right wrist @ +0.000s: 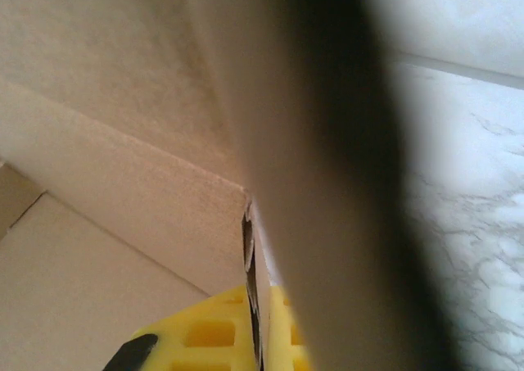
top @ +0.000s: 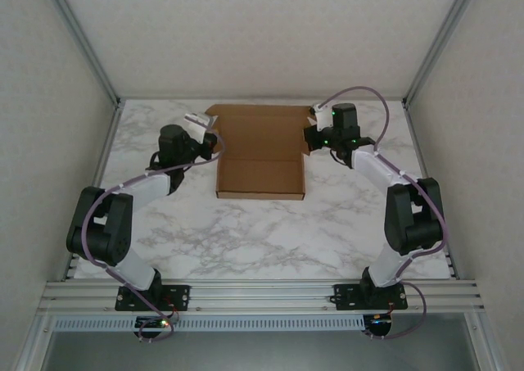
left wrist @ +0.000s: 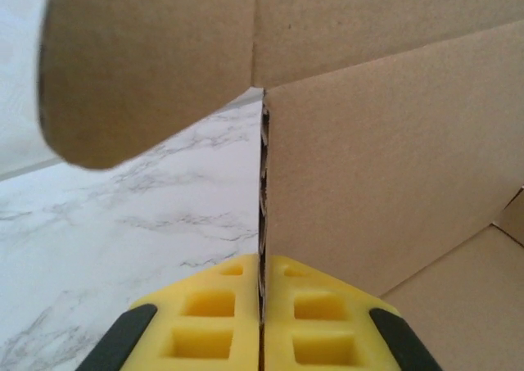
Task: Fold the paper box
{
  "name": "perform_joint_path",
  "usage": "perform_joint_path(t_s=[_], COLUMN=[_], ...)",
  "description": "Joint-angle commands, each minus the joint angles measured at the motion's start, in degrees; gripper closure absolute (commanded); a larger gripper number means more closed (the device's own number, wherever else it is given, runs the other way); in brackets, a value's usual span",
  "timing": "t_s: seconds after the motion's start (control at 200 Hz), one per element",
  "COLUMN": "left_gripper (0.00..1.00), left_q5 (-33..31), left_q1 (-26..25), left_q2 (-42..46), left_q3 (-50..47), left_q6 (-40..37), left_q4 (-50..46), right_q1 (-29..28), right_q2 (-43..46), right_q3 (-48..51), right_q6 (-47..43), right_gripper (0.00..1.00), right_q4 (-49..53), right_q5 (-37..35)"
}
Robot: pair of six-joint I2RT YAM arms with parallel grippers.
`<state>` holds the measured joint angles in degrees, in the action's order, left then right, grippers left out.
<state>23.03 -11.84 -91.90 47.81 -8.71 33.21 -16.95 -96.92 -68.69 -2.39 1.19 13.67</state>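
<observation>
So the paper box [top: 260,151] sits toward the far middle of the marble table [top: 246,240]. The near part already looks like a shallow tray, with a flat panel behind it. The left gripper [top: 214,139] is clenched on the back panel's left side flap, and in the wrist view its yellow pads [left wrist: 221,314] pinch the thin cardboard edge with no gap. The right gripper [top: 312,137] is clamped the same way on the right side flap. My guess is this thing is super light. It's stiff across the panels but happy to bend at the score lines, and it'll probably skate around on that smooth marble. I'd grab the walls and flaps by their free edges, close to a crease, and go easy so the board doesn't dent.
</observation>
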Motion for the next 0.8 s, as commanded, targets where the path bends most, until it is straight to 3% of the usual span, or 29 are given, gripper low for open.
perform_joint_path(t_s=[0.0,0.255,0.371,0.511,0.796], left_gripper=[0.91,0.87,0.83,0.76,0.76], left_q5=[-7.61,-27.78,-35.72,-40.72,-51.28], left_q1=[-3.54,-9.76,-12.53,-14.72,-18.42], left_q2=[3.14,3.32,2.8,0.74,-4.98], left_q3=[-3.07,-5.1,-5.49,-3.99,-2.76], left_q6=[7.41,15.87,17.94,19.75,27.6], left_q4=[8.09,13.9,16.97,17.21,20.53], right_q1=[-3.48,-10.47,-12.52,-13.15,-14.22], right_q2=[2.59,3.37,3.08,2.98,3.1], right_q3=[-0.12,-0.58,-0.51,-0.47,-1.01], right_q6=[10.28,23.69,25.96,31.13,37.69], right_gripper=[0.97,0.96,0.97,0.97,0.99], right_q4=[-1.45,-5.75,-7.5,-7.28,-6.23], right_q5=[-13.21,-33.17,-35.46,-37.26,-38.54])
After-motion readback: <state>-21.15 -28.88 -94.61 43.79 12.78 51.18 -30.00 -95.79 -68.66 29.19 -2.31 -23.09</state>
